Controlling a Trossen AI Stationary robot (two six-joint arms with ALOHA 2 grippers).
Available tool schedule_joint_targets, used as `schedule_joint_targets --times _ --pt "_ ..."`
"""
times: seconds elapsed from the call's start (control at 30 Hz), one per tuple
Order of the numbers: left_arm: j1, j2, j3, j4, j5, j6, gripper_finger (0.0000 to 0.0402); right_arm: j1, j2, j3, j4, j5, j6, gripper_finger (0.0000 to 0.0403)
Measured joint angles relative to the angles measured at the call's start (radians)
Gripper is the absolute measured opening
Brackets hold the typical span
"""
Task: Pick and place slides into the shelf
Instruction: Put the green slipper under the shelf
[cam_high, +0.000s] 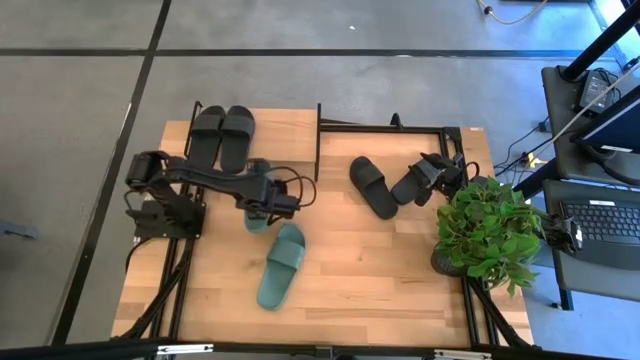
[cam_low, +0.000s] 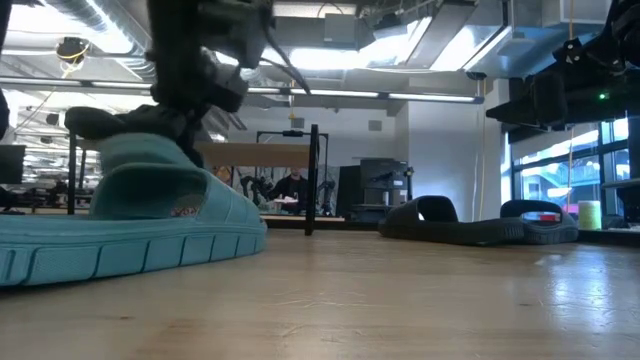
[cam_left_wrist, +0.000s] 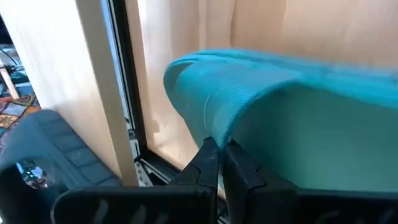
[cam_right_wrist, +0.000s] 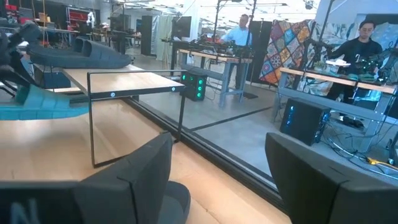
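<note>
Nearest the low camera: green slide (cam_low: 120, 225) lying flat on worktop (cam_high: 380, 270), sole down, in front of the left arm. Second green slide (cam_left_wrist: 280, 118) pinched by its strap edge in left gripper (cam_high: 262, 205), fingers (cam_left_wrist: 208, 163) clenched on the strap; held just off the shelf's (cam_high: 280, 130) front edge, between shelf and the loose green one. Two black slides (cam_high: 222, 135) parked side by side on shelf top board, at its left end. Two more black slides on worktop right of shelf: one (cam_high: 373, 186) lying angled and clear, one (cam_high: 412, 184) directly at right gripper (cam_high: 430, 178). Right gripper fingers (cam_right_wrist: 143, 174) spread wide, nothing between them in wrist view; whether they touch that black slide, cannot tell. Potted plant (cam_high: 485, 228) at worktop's right edge, just beside right arm. People at benches in room behind, plus patterned quilt. No readable brand, label or writing on slides or shelf; small mark on loose green slide's strap too blurred to read.
</note>
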Motion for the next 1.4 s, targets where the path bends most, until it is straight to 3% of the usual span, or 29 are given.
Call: schedule_joint_targets --times 0.5,0.87,1.2,1.3,1.4 --pt "0.024 -0.031 -0.136 0.066 -0.029 -0.011 0.0000 0.000 0.000 0.000 0.001 0.000 0.000 0.0257" --pt "0.034 -0.031 -0.147 0.082 -0.018 -0.014 0.0055 0.000 0.000 0.000 0.001 0.000 0.000 0.0257" --pt "0.033 -0.031 -0.147 0.080 -0.017 -0.015 0.0064 0.000 0.000 0.000 0.001 0.000 -0.004 0.0257" --pt "0.028 -0.031 -0.139 0.080 0.022 -0.023 0.0064 0.000 0.000 0.000 0.001 0.000 -0.004 0.0257" --pt "0.005 -0.031 -0.106 0.079 0.130 -0.059 0.0064 0.000 0.000 0.000 0.001 0.000 -0.004 0.0257"
